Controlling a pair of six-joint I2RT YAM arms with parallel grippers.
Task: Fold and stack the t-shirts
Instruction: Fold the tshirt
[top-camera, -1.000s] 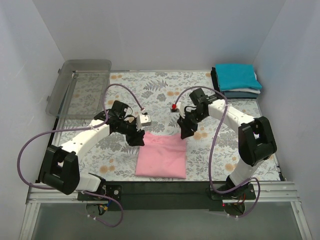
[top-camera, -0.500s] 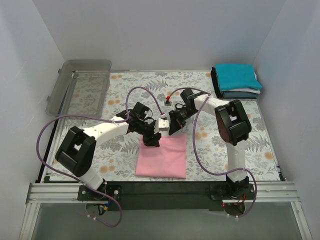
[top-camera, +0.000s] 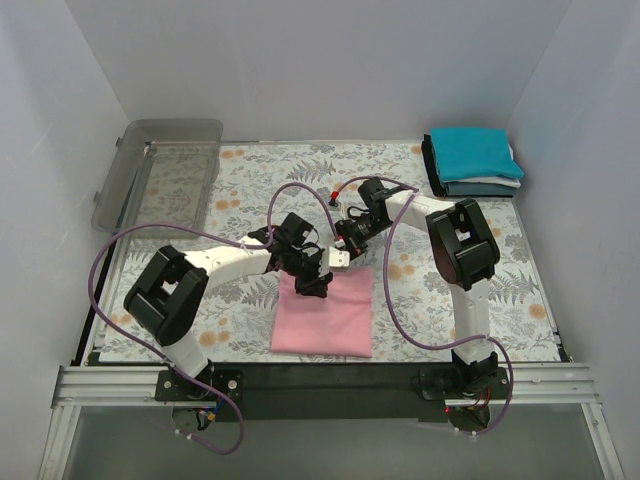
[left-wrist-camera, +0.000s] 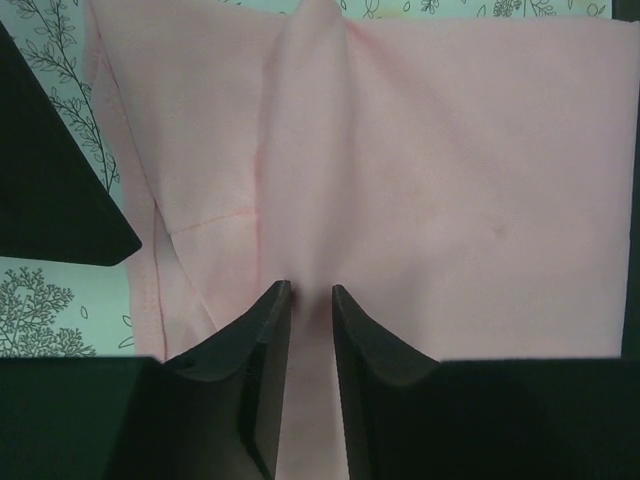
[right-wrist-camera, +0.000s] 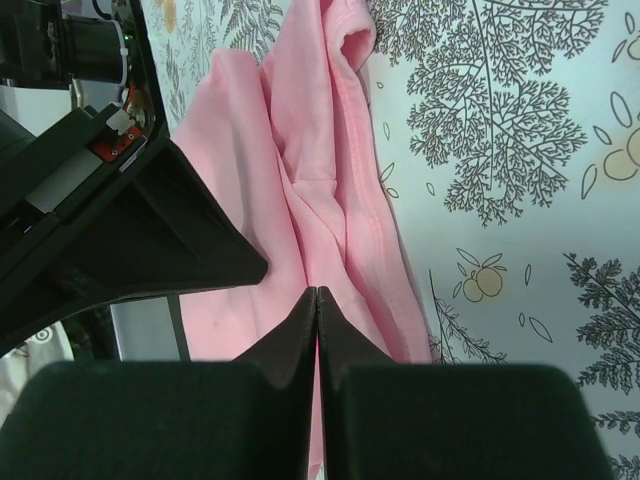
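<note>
A pink t-shirt (top-camera: 325, 322) lies folded into a rectangle on the floral cloth near the table's front. Both grippers meet at its far edge. My left gripper (top-camera: 313, 285) is closing on a raised ridge of the pink t-shirt (left-wrist-camera: 450, 200), the cloth standing up between the narrow-set fingers at the left gripper (left-wrist-camera: 311, 290). My right gripper (top-camera: 352, 250) comes in from the far right; in its wrist view the right gripper (right-wrist-camera: 317, 292) has its jaws pressed together on a fold of the pink t-shirt (right-wrist-camera: 300, 150). Other folded t-shirts form a stack (top-camera: 475, 152) at the back right, teal on top.
A clear plastic bin (top-camera: 160, 175) stands at the back left corner. The left arm's black body (right-wrist-camera: 130, 230) sits close beside the right gripper. White walls enclose the floral table cloth (top-camera: 250, 170) on three sides.
Both arms swung inward from the shirt's far corners to the middle of its far edge. The right jaws closed first, then the left narrowed onto the cloth.
</note>
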